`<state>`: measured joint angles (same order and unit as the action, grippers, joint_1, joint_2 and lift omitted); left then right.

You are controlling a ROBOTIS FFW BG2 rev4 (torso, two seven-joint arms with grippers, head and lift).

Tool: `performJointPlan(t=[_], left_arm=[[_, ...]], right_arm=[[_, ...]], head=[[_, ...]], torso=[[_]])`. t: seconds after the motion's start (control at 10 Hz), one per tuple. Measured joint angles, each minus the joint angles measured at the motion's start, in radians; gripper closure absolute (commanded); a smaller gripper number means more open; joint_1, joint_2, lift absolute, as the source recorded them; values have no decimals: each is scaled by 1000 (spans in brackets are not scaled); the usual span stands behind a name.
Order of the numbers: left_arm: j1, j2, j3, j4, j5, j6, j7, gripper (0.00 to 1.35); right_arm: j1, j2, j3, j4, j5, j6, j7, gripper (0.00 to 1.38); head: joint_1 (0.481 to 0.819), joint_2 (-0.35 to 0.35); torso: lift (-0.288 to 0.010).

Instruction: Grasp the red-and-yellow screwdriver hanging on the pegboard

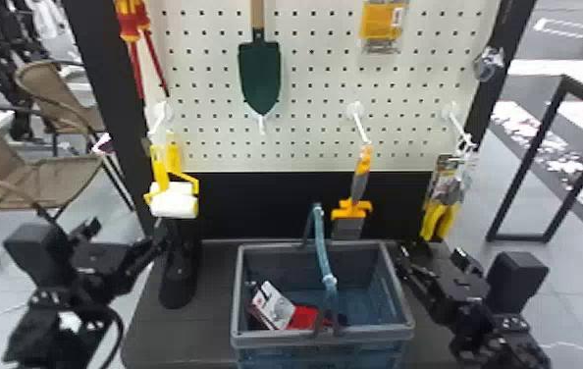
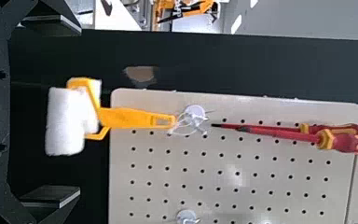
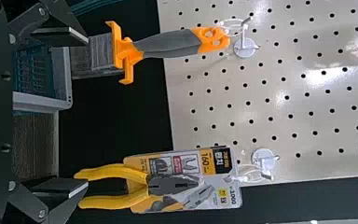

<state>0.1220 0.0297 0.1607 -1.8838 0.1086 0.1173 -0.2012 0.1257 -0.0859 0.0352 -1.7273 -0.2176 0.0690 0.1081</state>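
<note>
— Where's the red-and-yellow screwdriver (image 1: 132,29)?

— Up at the top left corner of the pegboard (image 1: 315,142), handle up, red shaft pointing down. Nothing is touching it. Straight below it a yellow paint roller (image 1: 172,196) hangs off a white hook (image 1: 160,114), its white sleeve down past the board's lower edge.

— And the left claw (image 2: 74,109)?

— Low down, by the counter's (image 1: 182,338) left edge, under the roller and well apart from the screwdriver. Its fingers are spread wide, nothing between them. From its wrist you look up past the roller to the screwdriver's tip beyond the hook.

— The other arm?

— The right claw (image 3: 81,112) sits near the counter's right edge, also spread wide and holding nothing. It faces an orange-and-grey brush (image 1: 354,196) and a carded pair of yellow-handled pliers (image 1: 442,201), both hanging along the board's lower edge.

— Anything else?

— A green trowel (image 1: 259,73) hangs at the top middle of the board. A grey basket (image 1: 241,294) with a blue handle stands at the counter's front edge, between the two arms, with a red-and-white pack inside.
</note>
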Motion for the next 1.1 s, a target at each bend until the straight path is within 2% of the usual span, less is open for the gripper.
performJointPlan(t=[0.2,0.4,0.6,0.8,1.0,1.1], left_arm=[[-59,19,34,-115,-28,176,-41,101],[-143,36,71,-182,-31,325,-102,107],[-249,74,90,-192,1,408,-135,102],[-362,118,101,-183,25,490,-201,107],[-464,159,106,-129,56,504,-291,110],[-506,170,107,-82,78,486,-342,111]], right_arm=[[0,0,0,0,0,0,0,219],[0,0,0,0,-1,0,1,219],[0,-1,0,-1,-2,0,1,219],[0,-1,2,-2,-2,0,5,219],[0,-2,2,-4,-2,0,12,219],[2,-3,2,-6,-2,0,14,219]], head=[[549,0],[549,0],[549,0],[549,0],[549,0],[549,0]], torso=[[-100],[-100],[-100],[-100],[-100],[-100]])
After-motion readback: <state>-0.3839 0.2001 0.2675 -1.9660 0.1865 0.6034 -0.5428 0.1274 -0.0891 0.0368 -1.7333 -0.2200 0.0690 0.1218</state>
